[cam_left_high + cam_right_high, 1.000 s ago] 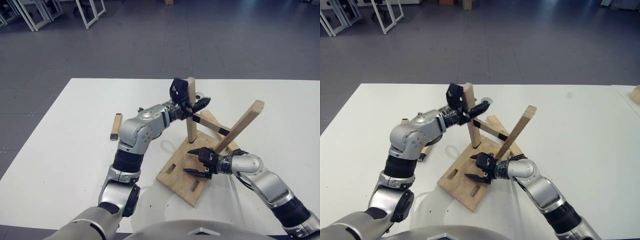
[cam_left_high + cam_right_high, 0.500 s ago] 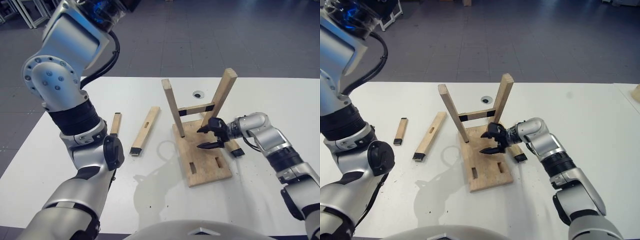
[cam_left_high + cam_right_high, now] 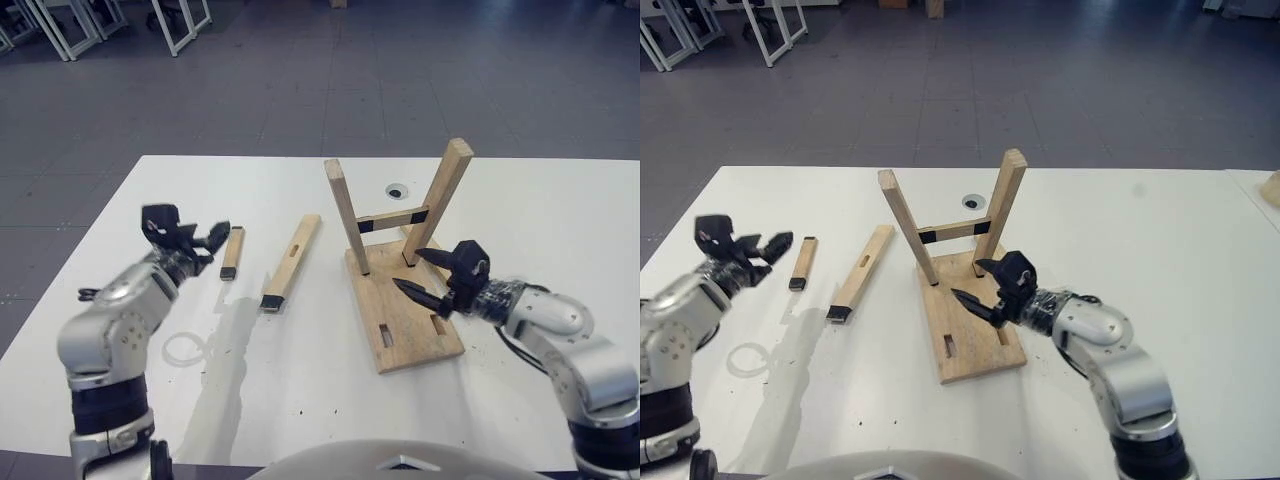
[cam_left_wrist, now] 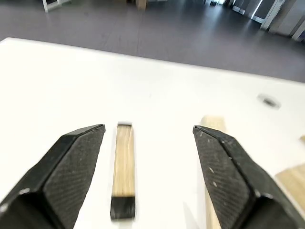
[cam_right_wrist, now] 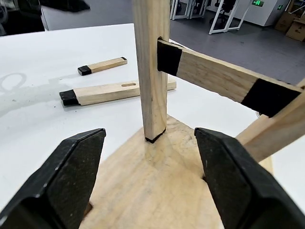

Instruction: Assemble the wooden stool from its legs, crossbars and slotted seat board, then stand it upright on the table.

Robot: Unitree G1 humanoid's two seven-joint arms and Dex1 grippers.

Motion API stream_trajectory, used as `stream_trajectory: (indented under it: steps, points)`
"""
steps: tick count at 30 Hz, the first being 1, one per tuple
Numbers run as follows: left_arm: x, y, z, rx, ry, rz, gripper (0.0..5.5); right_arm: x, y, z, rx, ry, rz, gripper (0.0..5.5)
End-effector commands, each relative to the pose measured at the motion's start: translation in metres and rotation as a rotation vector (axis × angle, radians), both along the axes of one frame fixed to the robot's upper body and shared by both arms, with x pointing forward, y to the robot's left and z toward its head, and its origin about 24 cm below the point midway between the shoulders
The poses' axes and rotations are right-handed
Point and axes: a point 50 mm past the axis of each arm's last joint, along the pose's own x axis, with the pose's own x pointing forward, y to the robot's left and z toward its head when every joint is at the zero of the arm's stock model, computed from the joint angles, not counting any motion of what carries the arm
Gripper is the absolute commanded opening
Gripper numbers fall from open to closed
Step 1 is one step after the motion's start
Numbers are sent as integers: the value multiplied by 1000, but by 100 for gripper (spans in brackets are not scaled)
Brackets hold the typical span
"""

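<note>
Seat board (image 3: 410,338) is laid flat on the white worktop (image 3: 560,210), right of centre, with two open slots seen at its near end. At its far end a left leg (image 3: 347,215) and a right leg (image 3: 437,198) are planted, tilted apart from each other towards their tops, and a crossbar (image 3: 393,219) with black ends is fixed between them. The right claw (image 3: 408,270) is held just above the board, near the foot of the right leg, its fingers spread apart and nothing gripped; in the right wrist view the left leg's foot is framed between them. A loose leg (image 3: 291,260) with a black tip and a slot in its side is laid on the worktop left of the board, and a short bar (image 3: 232,252) is laid further left, apart from it. The left claw (image 3: 190,232) is moving well above the worktop, short of the short bar, fingers apart and nothing gripped. A faint ring (image 3: 183,349) is seen on the worktop nearer the robot.
</note>
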Motion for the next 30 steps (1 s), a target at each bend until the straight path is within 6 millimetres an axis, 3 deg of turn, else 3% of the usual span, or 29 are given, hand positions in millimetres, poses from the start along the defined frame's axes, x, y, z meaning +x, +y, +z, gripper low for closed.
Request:
stream_trajectory:
  steps: [1,12,16,24,27,28,30]
  points:
    - [-2,2,-27,72,72,2,344,-6,8,2,16,28,-7,345]
    - [8,3,-113,127,270,18,344,1,11,13,32,5,-13,345]
    - [5,-8,-120,62,265,-6,266,2,11,16,29,1,-22,345]
    - [-20,-15,-143,18,350,21,137,6,9,22,26,-18,-29,345]
    - [-25,-15,-148,44,358,30,134,8,7,24,21,-13,-25,345]
    - [-24,-15,-146,58,332,35,134,8,7,24,22,-6,-29,345]
    - [-17,-24,-106,83,54,26,134,9,2,18,110,112,-88,345]
